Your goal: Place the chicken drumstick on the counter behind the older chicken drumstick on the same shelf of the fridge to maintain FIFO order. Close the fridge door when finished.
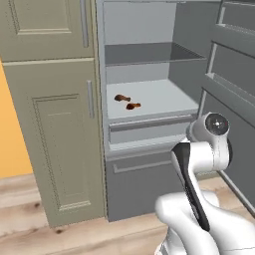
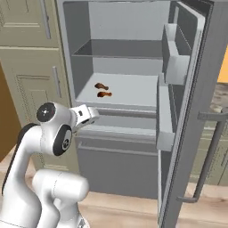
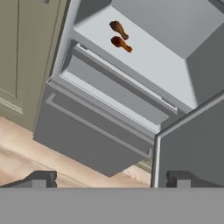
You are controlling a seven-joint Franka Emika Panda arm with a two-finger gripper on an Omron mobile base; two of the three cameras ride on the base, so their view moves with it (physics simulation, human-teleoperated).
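2 chicken drumsticks (image 1: 126, 102) lie one behind the other near the shelf's (image 1: 164, 97) left edge | fridge door (image 2: 196, 111) stands wide open | tool (image 3: 111, 179) empty, tips apart | door likely heavy, stiff; take its outer edge.

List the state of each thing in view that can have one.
fridge door: swung wide open.
rear drumstick: lying on the shelf.
front drumstick: lying on the same shelf, just ahead of the other.
gripper: open, holding nothing.
cupboard doors: shut.
lower drawer: shut.
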